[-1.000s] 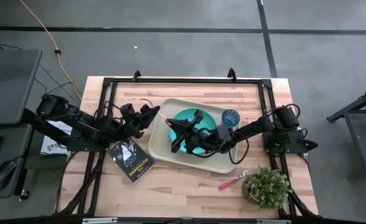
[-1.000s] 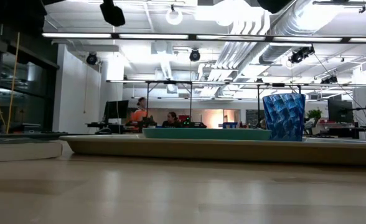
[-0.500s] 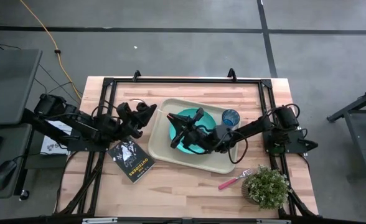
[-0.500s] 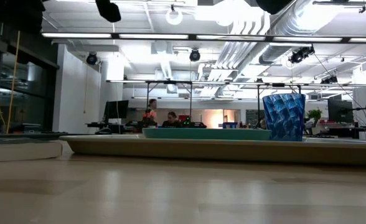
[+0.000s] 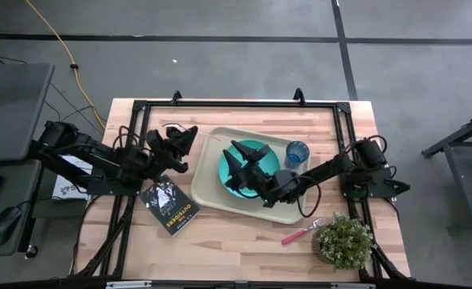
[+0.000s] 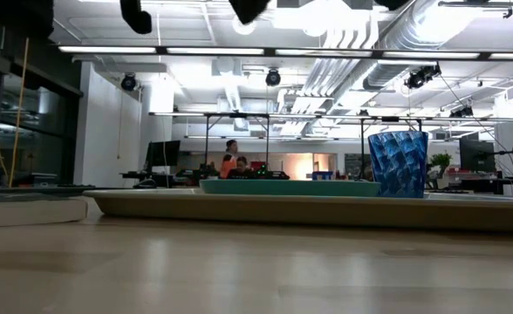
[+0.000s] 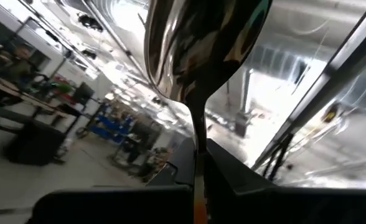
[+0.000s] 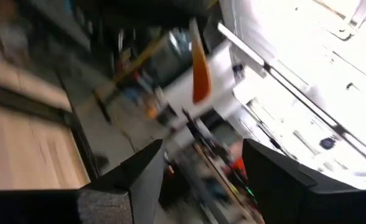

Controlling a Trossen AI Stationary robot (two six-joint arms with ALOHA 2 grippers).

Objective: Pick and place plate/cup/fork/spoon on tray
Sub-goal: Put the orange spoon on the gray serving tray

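Observation:
The spoon's silver bowl (image 7: 198,43) fills the left wrist view, with my left gripper (image 7: 199,155) shut on it. That gripper (image 5: 185,140) hangs above the table just left of the beige tray (image 5: 210,191). My right gripper (image 5: 234,160) stands open over the teal plate (image 5: 260,152), which lies flat in the tray. From its wrist view its open fingers (image 8: 130,180) frame the spoon's orange handle (image 8: 200,78) farther off. The blue cup (image 5: 297,152) stands upright in the tray's far right corner. The pink-handled fork (image 5: 302,234) lies on the table near the front right. My left gripper pinches the spoon between its two fingers where the metal neck (image 7: 199,134) meets the orange handle. The spoon runs along the fingers, with its handle sticking out beyond their tips. It is lifted clear of the table and the tray.
A dark book (image 5: 170,207) lies on the table below the left gripper. A potted plant (image 5: 344,241) stands at the front right, beside the fork. People move in the room beyond the table in the low view.
My right gripper has opened and let go of the spoon, staying over the plate. My left gripper has drawn back toward the table's left edge, carrying the spoon away from the right gripper.

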